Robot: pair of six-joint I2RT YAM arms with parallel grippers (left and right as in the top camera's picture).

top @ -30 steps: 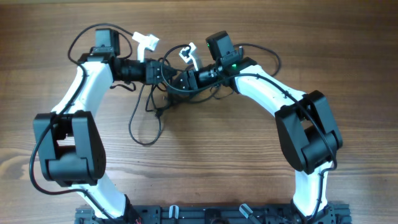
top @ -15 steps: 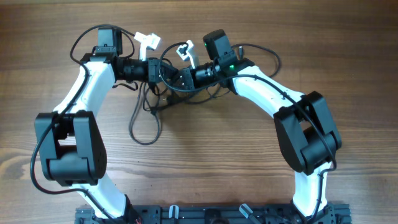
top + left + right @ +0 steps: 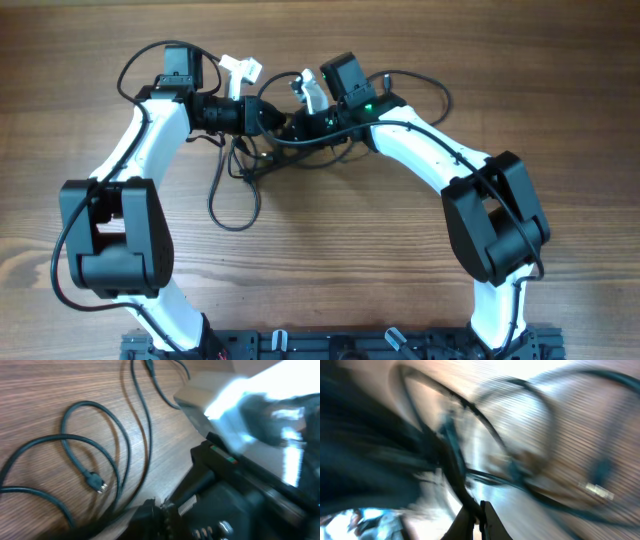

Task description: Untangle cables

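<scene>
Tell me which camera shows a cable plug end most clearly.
Left wrist: the plug end lies sharp and unobstructed. Overhead shows the cables only as a small dark tangle, plugs indistinct; right wrist is motion-blurred.

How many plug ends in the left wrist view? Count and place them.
2: one plug end inside the cable loops, lower left; one at the top edge. The arm may hide more.

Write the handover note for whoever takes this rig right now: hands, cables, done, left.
Left hand: at the bundle, far middle of the table; open or shut unclear.
Right hand: shut, seemingly pinching a strand.
Cables: knotted between both hands; one loop trails nearer, a plug end lies free.
Done: nothing separated yet.
Left: pull strands apart, lay each out singly.
</scene>
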